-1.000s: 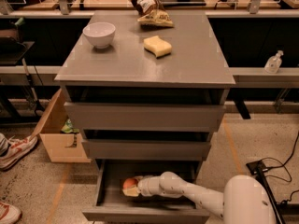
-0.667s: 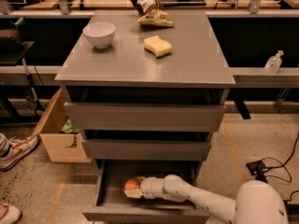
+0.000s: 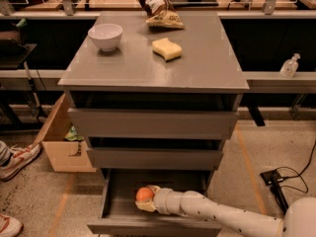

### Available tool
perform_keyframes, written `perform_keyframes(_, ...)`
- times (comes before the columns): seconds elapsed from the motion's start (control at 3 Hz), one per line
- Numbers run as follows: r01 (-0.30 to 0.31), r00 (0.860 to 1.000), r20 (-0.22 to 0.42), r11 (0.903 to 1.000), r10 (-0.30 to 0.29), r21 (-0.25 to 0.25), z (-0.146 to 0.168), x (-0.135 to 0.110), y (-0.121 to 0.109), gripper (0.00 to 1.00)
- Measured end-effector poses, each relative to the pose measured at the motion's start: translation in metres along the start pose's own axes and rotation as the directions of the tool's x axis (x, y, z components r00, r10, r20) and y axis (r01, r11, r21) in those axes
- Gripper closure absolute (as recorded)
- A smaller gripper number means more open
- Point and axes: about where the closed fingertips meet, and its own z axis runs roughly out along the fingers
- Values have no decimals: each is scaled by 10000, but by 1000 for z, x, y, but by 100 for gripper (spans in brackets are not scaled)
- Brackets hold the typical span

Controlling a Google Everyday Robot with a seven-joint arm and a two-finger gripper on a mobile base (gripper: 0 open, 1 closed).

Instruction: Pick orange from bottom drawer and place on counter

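The orange is held up over the open bottom drawer, left of its middle. My gripper reaches over the drawer from the right on a white arm. Its pale fingers sit around the orange, one below it and one behind it, closed against the fruit. The orange is lifted off the drawer floor. The counter is the grey top of the cabinet above.
On the counter stand a white bowl, a yellow sponge and a crumpled snack bag. Two wider drawers stick out above the bottom one. A cardboard box and shoes are at the left; cables at the right.
My gripper has kept hold of the orange and lifted it. The arm's white body has shifted right and lower in the view.
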Motion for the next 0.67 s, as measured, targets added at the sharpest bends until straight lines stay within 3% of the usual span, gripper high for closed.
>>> perform_keyframes(0.33, -5, 10000, 2, 10000, 5, 4, 0, 0, 0, 100)
perform_keyframes(0.67, 340, 9993, 124, 9981, -347, 517, -21, -14, -6, 100)
